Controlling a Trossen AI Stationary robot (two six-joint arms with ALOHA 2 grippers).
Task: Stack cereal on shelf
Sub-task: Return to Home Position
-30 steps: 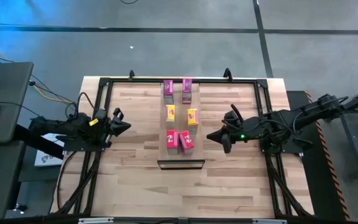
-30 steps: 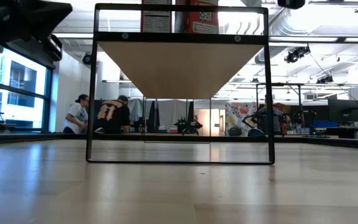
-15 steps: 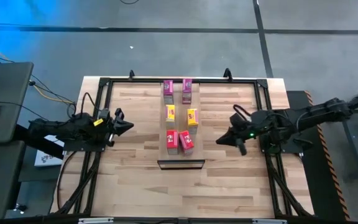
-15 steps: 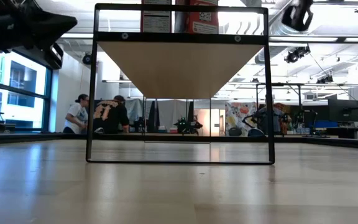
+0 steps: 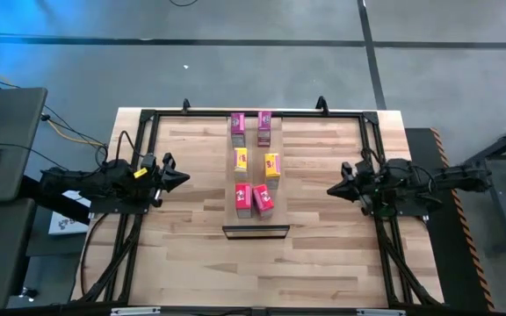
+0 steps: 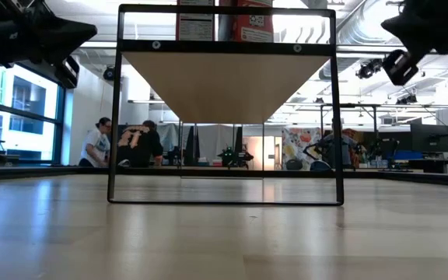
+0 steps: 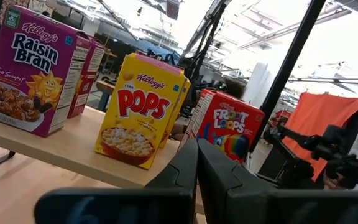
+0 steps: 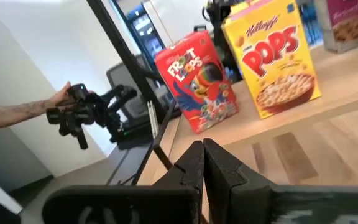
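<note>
Six small cereal boxes stand upright in pairs on the pale shelf plank [image 5: 255, 145], resting on their bottoms: two magenta [image 5: 237, 125], two yellow [image 5: 271, 165], two red-pink [image 5: 263, 200]. The shelf's dark frame [image 5: 255, 232] is at its near end. My left gripper [image 5: 176, 178] hovers shut to the left of the shelf. In the left wrist view [image 7: 197, 163] it faces the boxes. My right gripper [image 5: 334, 190] hovers shut to the right of the shelf, also seen in the right wrist view [image 8: 202, 160]. Neither touches anything.
A black metal frame [image 5: 148, 114] borders the tabletop. In the low view the shelf frame [image 6: 225, 47] stands mid-table, with both arms high at the upper corners. People sit in the room beyond [image 6: 123, 144]. A person's forearm [image 8: 17, 112] shows past the table.
My right gripper has drawn back from beside the red-pink boxes toward the table's right edge, staying shut. In the low view it has come into sight at the upper right. The boxes and my left gripper have kept still.
</note>
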